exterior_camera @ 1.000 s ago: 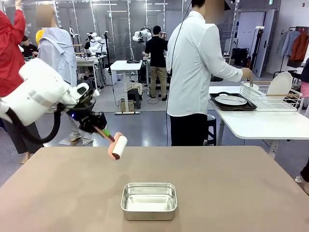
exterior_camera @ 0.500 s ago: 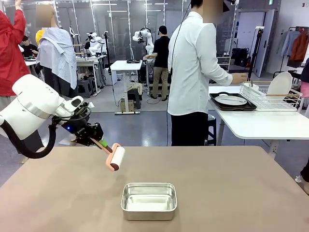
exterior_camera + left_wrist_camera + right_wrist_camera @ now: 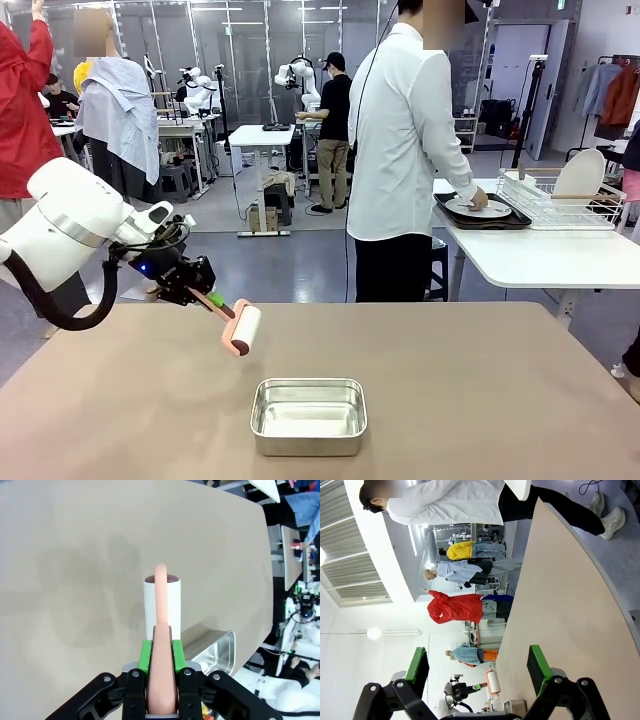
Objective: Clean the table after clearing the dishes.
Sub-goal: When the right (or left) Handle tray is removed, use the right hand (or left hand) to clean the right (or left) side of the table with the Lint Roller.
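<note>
My left gripper [image 3: 196,287] is shut on the pink handle of a lint roller [image 3: 243,328]. Its white roll hangs low over the left part of the taupe table [image 3: 480,400]; I cannot tell whether it touches. In the left wrist view the green pads [image 3: 145,652] clamp the handle, and the roll [image 3: 162,602] points away over the tabletop. My right gripper [image 3: 477,667] is open with nothing between its fingers. One of the dishes, a white plate on a dark tray [image 3: 478,208], lies on the white side table, with a person's hand on it.
A small steel pan [image 3: 308,415] stands near the table's front middle, right of the roller, and also shows in the left wrist view [image 3: 215,650]. A wire rack [image 3: 560,200] on the side table holds an upright white plate. The person in white stands beyond the far edge.
My left arm has lowered and carried the roller down toward the tabletop. The person's hand has gone from the rack to the plate on the tray.
</note>
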{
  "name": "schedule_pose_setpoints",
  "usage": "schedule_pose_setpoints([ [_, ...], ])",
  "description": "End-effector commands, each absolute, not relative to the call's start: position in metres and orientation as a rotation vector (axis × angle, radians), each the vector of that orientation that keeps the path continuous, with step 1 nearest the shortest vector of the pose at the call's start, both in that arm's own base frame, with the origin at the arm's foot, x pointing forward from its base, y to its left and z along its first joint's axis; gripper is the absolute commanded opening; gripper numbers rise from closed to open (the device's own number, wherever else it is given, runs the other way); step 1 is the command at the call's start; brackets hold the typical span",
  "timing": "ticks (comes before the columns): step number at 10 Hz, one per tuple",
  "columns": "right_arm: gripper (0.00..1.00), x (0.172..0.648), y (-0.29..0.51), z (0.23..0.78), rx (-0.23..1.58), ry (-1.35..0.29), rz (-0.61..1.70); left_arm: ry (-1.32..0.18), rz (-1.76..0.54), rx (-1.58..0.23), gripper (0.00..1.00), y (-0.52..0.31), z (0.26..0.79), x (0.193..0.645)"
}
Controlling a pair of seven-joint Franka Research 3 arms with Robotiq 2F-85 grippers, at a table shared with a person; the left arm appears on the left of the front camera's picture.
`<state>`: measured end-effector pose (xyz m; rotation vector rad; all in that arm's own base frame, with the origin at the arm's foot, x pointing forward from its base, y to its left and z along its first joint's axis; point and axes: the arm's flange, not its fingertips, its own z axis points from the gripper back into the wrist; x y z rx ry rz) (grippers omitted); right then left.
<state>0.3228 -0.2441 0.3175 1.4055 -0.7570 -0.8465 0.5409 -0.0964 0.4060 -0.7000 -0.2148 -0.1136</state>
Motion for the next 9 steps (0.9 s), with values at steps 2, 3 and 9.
schedule_pose_setpoints([
  [2, 1.00, 0.319, -0.240, 0.321, 1.404, -0.753, -0.834, -0.179, -0.037, -0.804, 0.20, -0.091, 0.374, 0.548],
  [3, 1.00, 0.319, -0.240, 0.321, 1.404, -0.753, -0.834, -0.162, -0.011, -0.833, 0.20, -0.090, 0.363, 0.547],
  [9, 1.00, 0.319, -0.240, 0.321, 1.404, -0.753, -0.834, -0.145, -0.003, -0.904, 0.20, -0.071, 0.303, 0.535],
])
